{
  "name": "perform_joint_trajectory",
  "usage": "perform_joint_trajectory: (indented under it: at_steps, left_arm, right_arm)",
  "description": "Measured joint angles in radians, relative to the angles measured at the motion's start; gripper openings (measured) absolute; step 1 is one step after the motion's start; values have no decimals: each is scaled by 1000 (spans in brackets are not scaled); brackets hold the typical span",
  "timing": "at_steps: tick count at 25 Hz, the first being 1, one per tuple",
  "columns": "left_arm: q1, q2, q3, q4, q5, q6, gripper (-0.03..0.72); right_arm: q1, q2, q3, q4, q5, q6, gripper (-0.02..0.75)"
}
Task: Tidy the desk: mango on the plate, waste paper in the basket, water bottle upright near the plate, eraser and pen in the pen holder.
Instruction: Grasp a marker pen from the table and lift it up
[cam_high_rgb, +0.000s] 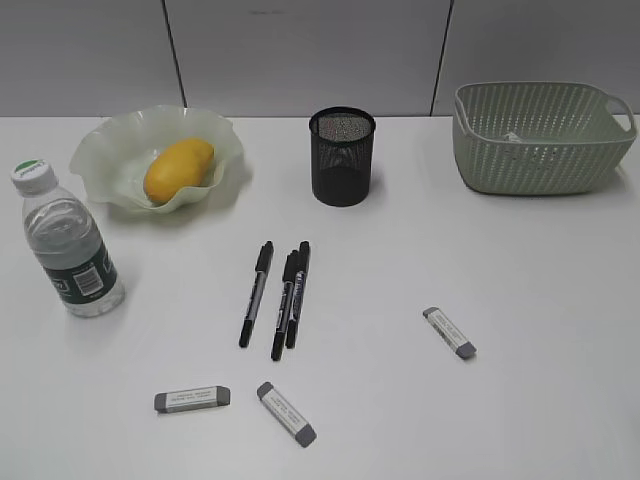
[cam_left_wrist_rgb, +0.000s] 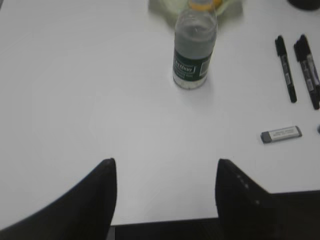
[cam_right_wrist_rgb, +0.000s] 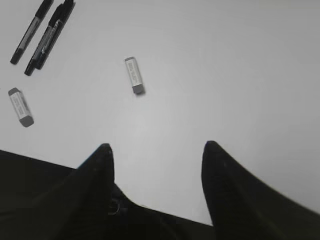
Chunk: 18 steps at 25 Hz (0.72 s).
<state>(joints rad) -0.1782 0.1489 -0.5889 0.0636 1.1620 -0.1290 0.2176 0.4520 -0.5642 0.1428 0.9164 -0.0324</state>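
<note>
Exterior view, left to right. Water bottle (cam_high_rgb: 68, 246) stands upright at the left edge of the frame, white cap up, dark label facing the camera, just below and left of the plate (cam_high_rgb: 104, 150). Plate sits upper left on the white worktop (cam_high_rgb: 520, 300); mango (cam_high_rgb: 179, 169) lies inside it. Lower left of centre: one eraser (cam_high_rgb: 192, 399) lying flat, a second eraser (cam_high_rgb: 286, 413) just right of it, angled. Centre: three black pens; the single pen (cam_high_rgb: 256, 294) lies a little apart on the left, the other two pens (cam_high_rgb: 291, 301) lie side by side, touching. Pen holder (cam_high_rgb: 342, 156) upright at upper centre; contents cannot be told. Right of centre: a third eraser (cam_high_rgb: 449, 332), alone. Basket (cam_high_rgb: 540, 140) at upper right; a small white scrap, probably the waste paper (cam_high_rgb: 512, 137), shows inside it. Neither arm appears in this view. Left wrist view: left gripper (cam_left_wrist_rgb: 165, 192) over bare worktop at the near edge, fingers (cam_left_wrist_rgb: 102, 195) spread apart, nothing between them. Right wrist view: right gripper (cam_right_wrist_rgb: 156, 175) likewise, fingers (cam_right_wrist_rgb: 220, 185) apart and empty.
</note>
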Motion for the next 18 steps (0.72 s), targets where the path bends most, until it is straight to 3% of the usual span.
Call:
perform_joint_trajectory:
  at_steps: [6,8,14,18]
  left_arm:
    - [1,-149,22,-5,-40,0,461]
    - [1,-145,44,-30,-83,7,461]
    - [1,-144,51,-50,-101,20,448]
    - [1,-144,51,-53,-101,20,428]
  right_arm:
    - [11,560,-150,225,-96,-125,447]
    - [71,738,-237,268,-117,-136,447]
    - [330,1224,-543,175,-195,132,442]
    - [408,1484,-770,157,-198,270,433]
